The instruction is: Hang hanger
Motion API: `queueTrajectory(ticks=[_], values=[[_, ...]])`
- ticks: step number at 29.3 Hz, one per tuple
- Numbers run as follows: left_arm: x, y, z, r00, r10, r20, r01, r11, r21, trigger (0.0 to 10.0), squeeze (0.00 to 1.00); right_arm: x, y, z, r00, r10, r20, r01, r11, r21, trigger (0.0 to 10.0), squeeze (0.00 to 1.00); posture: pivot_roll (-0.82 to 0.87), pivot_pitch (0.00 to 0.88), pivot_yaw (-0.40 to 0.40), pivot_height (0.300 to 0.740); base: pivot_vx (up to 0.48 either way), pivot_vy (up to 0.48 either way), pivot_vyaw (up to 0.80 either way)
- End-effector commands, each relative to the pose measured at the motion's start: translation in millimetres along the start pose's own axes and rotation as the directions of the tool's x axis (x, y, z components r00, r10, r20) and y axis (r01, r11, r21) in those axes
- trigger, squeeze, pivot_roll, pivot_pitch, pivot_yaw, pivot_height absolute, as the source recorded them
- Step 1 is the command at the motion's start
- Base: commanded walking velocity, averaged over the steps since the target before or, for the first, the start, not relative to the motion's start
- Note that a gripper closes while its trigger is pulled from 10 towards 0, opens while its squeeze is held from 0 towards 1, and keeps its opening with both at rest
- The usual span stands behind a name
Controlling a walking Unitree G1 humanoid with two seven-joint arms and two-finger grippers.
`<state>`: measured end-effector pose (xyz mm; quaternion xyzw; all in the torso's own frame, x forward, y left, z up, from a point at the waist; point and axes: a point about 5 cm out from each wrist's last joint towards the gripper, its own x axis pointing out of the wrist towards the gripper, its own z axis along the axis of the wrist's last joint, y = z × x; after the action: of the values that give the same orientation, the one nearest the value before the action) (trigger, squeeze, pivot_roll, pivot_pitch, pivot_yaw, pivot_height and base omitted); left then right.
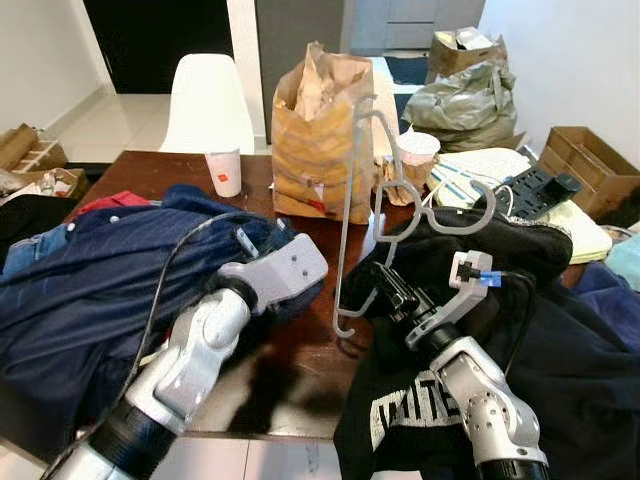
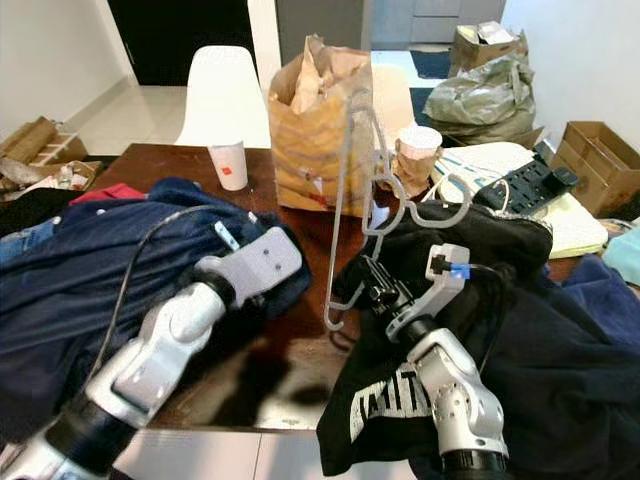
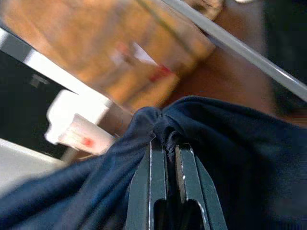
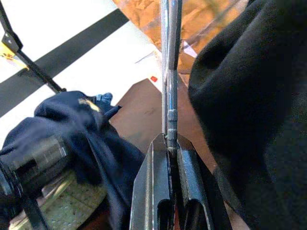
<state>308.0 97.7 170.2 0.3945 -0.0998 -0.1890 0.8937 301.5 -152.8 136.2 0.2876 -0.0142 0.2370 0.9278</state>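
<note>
**Upright hanger in one end effector, navy cloth in the other**

Here the grey hanger (image 1: 352,200) stands nearly on end above the dark wooden counter (image 1: 300,360), in front of the crinkled brown paper bag (image 1: 318,135). It is a thin, pale grey plastic piece: one long straight bar running top to bottom, a small upturned hook at its low end, and curved, notched shoulders looping out toward the black garment (image 1: 500,260) (the one with white lettering on it). The right end effector (image 4: 169,143) has its two black fingers pressed together on the hanger's short slanted arm, on the black garment's side. The left end effector (image 3: 167,143) is pinching a bunched fold of the navy blue garment (image 1: 110,270), which lies heaped on the robot's left side of the counter. A white paper cup (image 1: 224,172) stands beyond the navy heap, beside the bag.
</note>
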Motion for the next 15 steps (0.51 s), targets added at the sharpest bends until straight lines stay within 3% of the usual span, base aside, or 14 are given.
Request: queueTrajectory(ticks=[1,2,5,6,7,9,10,11,12,13,14,15], values=[[-4.9,3.5,-1.8,1.000,-0.014,-0.007,0.014,1.000,-0.004,9.7,0.00,-1.2,0.0,-0.7,1.000,-0.006,-0.004,0.006,1.000,0.001,10.0,0.00,-0.01,0.090,0.011,0.740,0.000,0.000,0.00],[-7.6,7.2,0.6,1.000,-0.012,-0.001,0.012,0.998,-0.056,9.8,0.00,-0.4,0.2,-1.0,1.000,-0.004,-0.007,0.004,1.000,0.003,10.0,0.00,-0.01,0.088,0.009,0.740,0.000,0.000,0.00],[-9.7,9.8,2.2,1.000,-0.009,0.004,0.010,0.996,-0.093,9.8,0.00,0.1,0.3,-1.2,1.000,-0.002,-0.010,0.003,1.000,0.004,10.0,0.00,-0.01,0.088,0.009,0.740,0.000,0.000,0.00],[-14.5,3.7,10.1,0.996,-0.083,0.046,0.090,0.980,-0.178,10.0,0.00,0.7,0.2,-1.4,1.000,-0.002,-0.011,0.002,1.000,0.004,10.0,0.00,-0.01,0.082,0.009,0.740,0.000,0.000,0.00],[-14.5,3.7,10.1,0.996,-0.083,0.046,0.090,0.980,-0.178,10.0,0.00,0.7,0.2,-1.4,1.000,-0.002,-0.011,0.002,1.000,0.004,10.0,0.00,-0.01,0.082,0.009,0.740,0.000,0.000,0.00],[-33.3,-17.1,28.2,0.944,-0.286,0.166,0.325,0.891,-0.317,10.0,0.00,1.4,-0.2,-1.4,1.000,-0.001,-0.014,0.001,1.000,0.004,10.0,0.00,-0.01,0.079,0.011,0.740,0.000,0.000,0.00],[-33.3,-17.1,28.2,0.944,-0.286,0.166,0.325,0.891,-0.317,10.0,0.00,1.4,-0.2,-1.4,1.000,-0.001,-0.014,0.001,1.000,0.004,10.0,0.00,-0.01,0.079,0.011,0.740,0.000,0.000,0.00],[-46.3,-27.0,34.3,0.898,-0.383,0.215,0.436,0.835,-0.336,10.0,0.00,1.4,-0.5,-1.3,1.000,-0.002,-0.015,0.002,1.000,0.004,10.0,0.00,-0.01,0.078,0.010,0.740,0.000,0.000,0.00],[-54.9,-32.0,37.3,0.869,-0.436,0.235,0.494,0.800,-0.341,10.0,0.00,1.4,-0.6,-1.1,1.000,-0.002,-0.015,0.002,1.000,0.004,10.0,0.00,-0.01,0.078,0.010,0.740,0.000,0.000,0.00],[-54.9,-32.0,37.3,0.869,-0.436,0.235,0.494,0.800,-0.341,10.0,0.00,1.4,-0.6,-1.1,1.000,-0.002,-0.015,0.002,1.000,0.004,10.0,0.00,-0.01,0.078,0.010,0.740,0.000,0.000,0.00],[-65.9,-35.1,37.5,0.839,-0.488,0.240,0.543,0.759,-0.358,10.0,0.00,1.4,-0.7,-0.7,1.000,-0.002,-0.016,0.002,1.000,0.005,10.0,0.00,-0.01,0.078,0.009,0.740,0.000,0.000,0.00],[-69.6,-35.2,36.6,0.833,-0.500,0.238,0.553,0.745,-0.372,10.0,0.00,1.5,-0.7,-0.5,1.000,-0.001,-0.016,0.001,1.000,0.005,10.0,0.00,-0.01,0.078,0.009,0.740,0.000,0.000,0.00]])
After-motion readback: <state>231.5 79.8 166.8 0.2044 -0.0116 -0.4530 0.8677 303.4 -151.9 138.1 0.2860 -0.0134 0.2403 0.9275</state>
